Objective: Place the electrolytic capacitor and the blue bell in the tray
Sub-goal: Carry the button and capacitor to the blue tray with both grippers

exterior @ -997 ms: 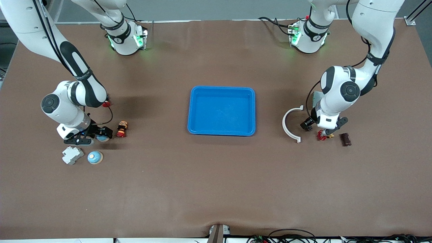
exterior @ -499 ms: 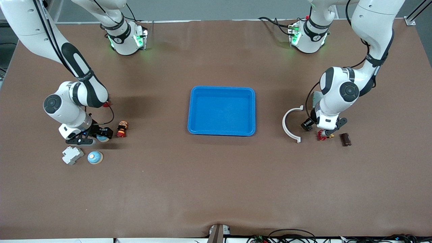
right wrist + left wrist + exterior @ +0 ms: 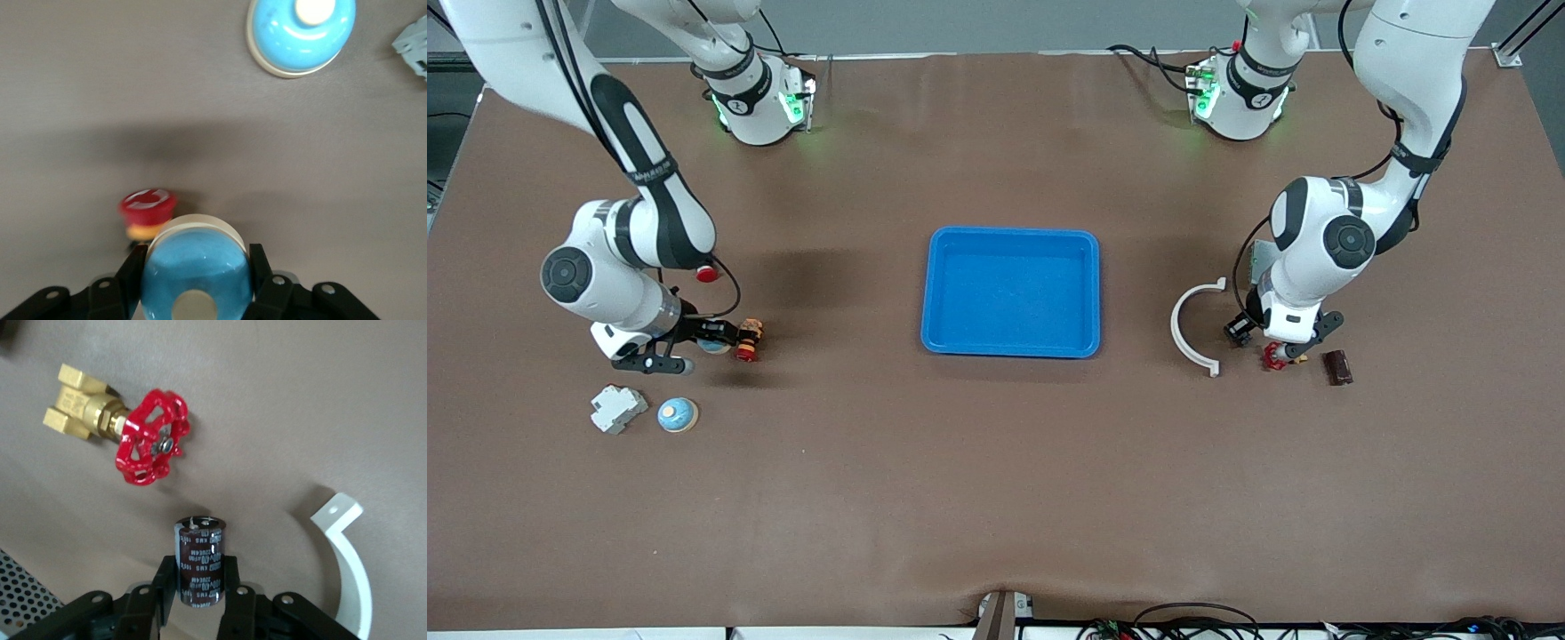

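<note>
The left arm has its part in hand; the right is still closing on its own. The left gripper (image 3: 197, 600) is clamped across the body of the capacitor (image 3: 199, 560), gripped on its sides, which keeps the cylinder from rolling out; it hangs just above the table near the left arm's end. In the front view this gripper (image 3: 1270, 342) is largely hidden under the wrist, so the capacitor cannot be made out there.

The right gripper (image 3: 195, 283) is closing on a blue bell (image 3: 195, 273), fingers on either side of the dome, low over the table at the right arm's end (image 3: 694, 342).

The tray (image 3: 1011, 238) sits mid-table, between the two arms and well apart from both. It holds nothing yet. In my judgement each arm needs only a lift and an inward carry; the left one's path to the tray crosses the white bracket.

Near the left gripper:
- a red-handled brass valve (image 3: 123, 430), close by the capacitor
- a white curved bracket (image 3: 350, 570) toward the tray, the one item in the carry path
- a dark brown block (image 3: 1336, 367)

Near the right gripper:
- a red push-button (image 3: 147, 212) just beside the bell between the fingers, liable to be nudged on lift
- a second blue bell (image 3: 300, 33) on the table
- a grey-white part (image 3: 617, 409) beside that bell
</note>
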